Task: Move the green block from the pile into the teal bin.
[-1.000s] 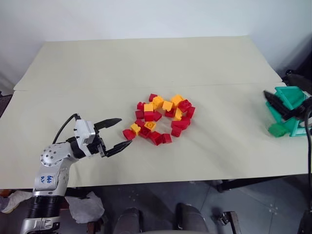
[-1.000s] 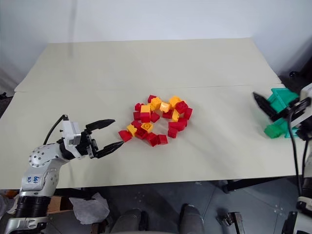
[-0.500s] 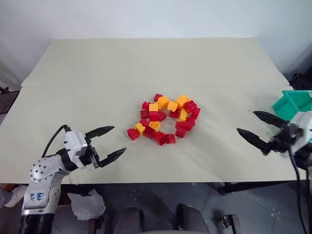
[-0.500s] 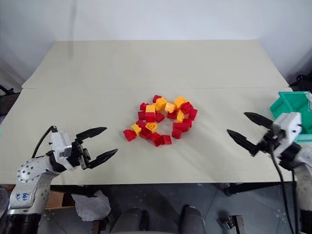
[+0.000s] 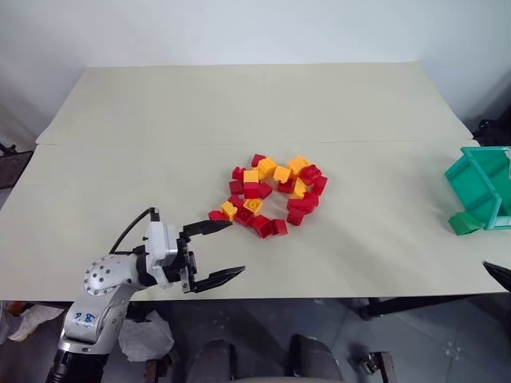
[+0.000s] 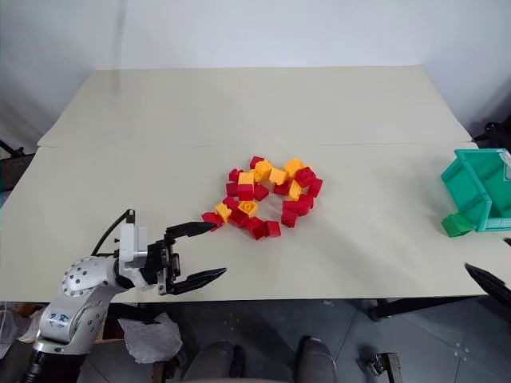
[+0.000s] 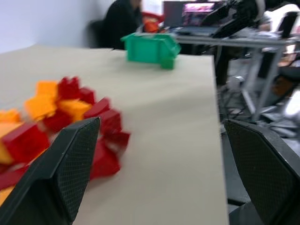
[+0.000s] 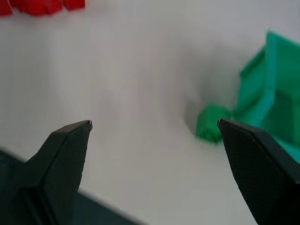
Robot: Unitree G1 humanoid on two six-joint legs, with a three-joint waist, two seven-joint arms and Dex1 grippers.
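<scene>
One green block [image 5: 464, 223], one teal bin [image 5: 484, 187], one pile [image 5: 270, 194] of red and yellow bricks, two claws

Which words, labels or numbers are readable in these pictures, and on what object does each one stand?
Blue handwritten marks on the left arm's silver shell: too small to read.
White label at the top edge of the teal bin: cut off by the picture's edge, no text readable.
Screens behind the table in the left wrist view: blurred, nothing readable.
Bricks of the pile, green block, table: no text.
</scene>
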